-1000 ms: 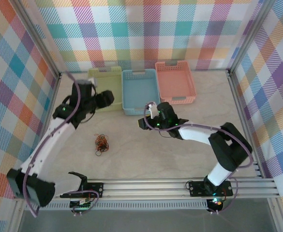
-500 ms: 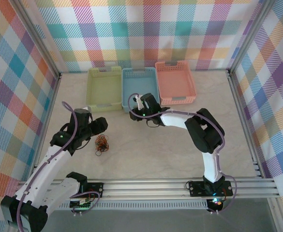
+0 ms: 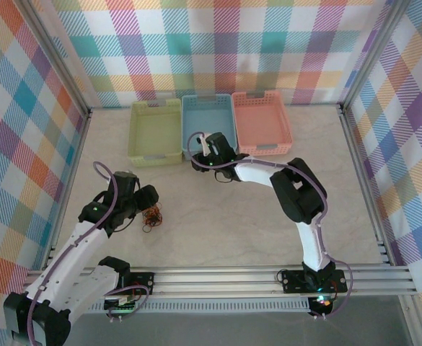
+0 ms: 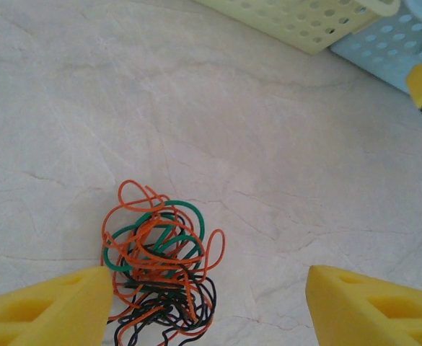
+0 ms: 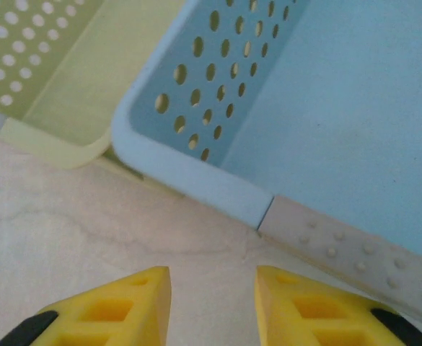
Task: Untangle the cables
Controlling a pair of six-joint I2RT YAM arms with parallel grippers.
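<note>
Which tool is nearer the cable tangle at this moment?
Left. The left tool is well above the cable tangle, with its fingers open. The right tool is well away, at the blue basket's near corner.

Three baskets (yellow-green basket (image 3: 155, 137), blue basket (image 3: 209, 115), salmon basket (image 3: 262, 119)), one tangle of cables (image 3: 151, 217), two arms: left arm (image 3: 73, 252), right arm (image 3: 297, 193).

Bright, even light; soft shadows — wrist views slightly soft.
</note>
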